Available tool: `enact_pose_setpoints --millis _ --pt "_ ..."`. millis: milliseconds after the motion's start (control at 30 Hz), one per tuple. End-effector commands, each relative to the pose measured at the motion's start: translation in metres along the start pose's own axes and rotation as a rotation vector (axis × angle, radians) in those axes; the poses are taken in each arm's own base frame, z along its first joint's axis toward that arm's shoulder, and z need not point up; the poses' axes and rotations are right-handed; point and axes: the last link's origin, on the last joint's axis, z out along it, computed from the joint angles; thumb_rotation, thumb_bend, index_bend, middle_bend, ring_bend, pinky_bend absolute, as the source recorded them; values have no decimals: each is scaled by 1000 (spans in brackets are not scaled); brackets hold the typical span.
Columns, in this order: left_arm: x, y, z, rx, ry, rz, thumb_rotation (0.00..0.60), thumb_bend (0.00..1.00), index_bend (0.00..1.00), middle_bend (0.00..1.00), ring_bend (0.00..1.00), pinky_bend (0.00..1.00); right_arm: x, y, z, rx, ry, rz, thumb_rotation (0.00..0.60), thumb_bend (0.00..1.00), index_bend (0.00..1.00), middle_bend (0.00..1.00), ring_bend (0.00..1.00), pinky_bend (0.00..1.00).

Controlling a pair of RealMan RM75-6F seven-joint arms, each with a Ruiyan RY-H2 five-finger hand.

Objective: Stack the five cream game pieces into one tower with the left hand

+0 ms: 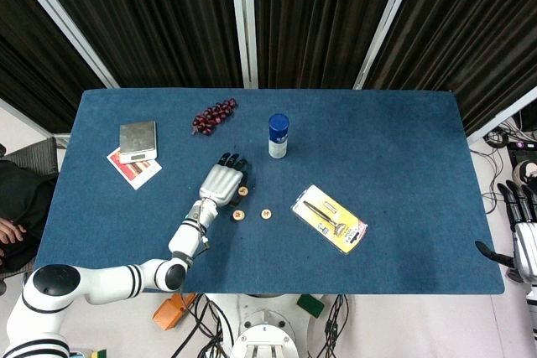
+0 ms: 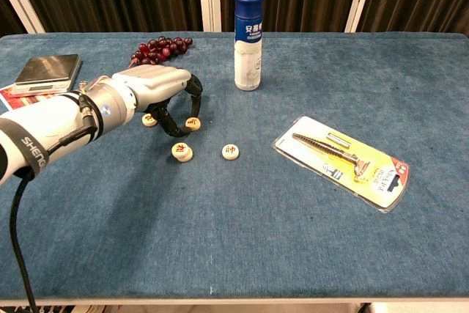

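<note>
The right hand point(image 1: 524, 228) is cut off by the head view's right edge, so its grasp cannot be judged. In the chest view, one game piece point(image 2: 149, 119) is partly hidden behind the left hand point(image 2: 157, 89). The card point(image 2: 9, 93) under the scale point(image 2: 50, 69) is cropped at the left edge.

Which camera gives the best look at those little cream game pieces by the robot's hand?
The chest view: the cream game pieces sit close, with red marks showing on their tops, beside the left hand. The head view looks straight down from far off, so they are tiny dots, some hidden by the hand.
</note>
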Motion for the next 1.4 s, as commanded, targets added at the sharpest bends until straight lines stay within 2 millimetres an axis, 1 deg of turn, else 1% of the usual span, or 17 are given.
enact_pose_setpoints --millis 33,167,267,400,500,600,733,867,1033,1400 --pt "0 -1 0 -2 1 6 600 390 511 111 0 9 0 0 1 -2 -2 0 600 174 0 99 0 60" --pt "6 -3 -4 -6 21 -9 600 398 516 111 0 9 0 -1 2 4 0 1 600 174 0 99 0 60" --pt "16 -5 -14 -20 48 -33 600 402 516 111 0 9 0 -3 4 13 1 0 600 174 0 99 0 60" --pt "29 -7 -37 -61 42 -61 600 402 516 111 0 5 -2 -4 5 24 -5 5 600 175 0 99 0 60" --pt "33 -8 -55 -86 35 -65 600 400 516 111 0 4 -3 -4 6 27 -8 10 600 175 0 99 0 60" --pt "32 -6 -69 -107 32 -48 600 395 516 111 0 4 -5 -4 7 32 -9 13 600 174 0 99 0 60" --pt "24 -4 -80 -119 20 -16 600 384 513 111 0 4 -5 -6 7 38 -9 13 600 174 0 99 0 60" --pt "14 -2 -83 -118 2 -14 600 373 504 111 0 3 -5 -7 8 43 -8 11 600 174 0 99 0 60" --pt "8 3 -82 -121 -3 -23 600 366 499 111 0 4 -4 -8 7 45 -6 10 600 174 0 99 0 60" --pt "4 9 -67 -102 -2 -11 600 348 489 111 0 4 -4 -7 5 37 -5 10 600 175 0 99 0 60"
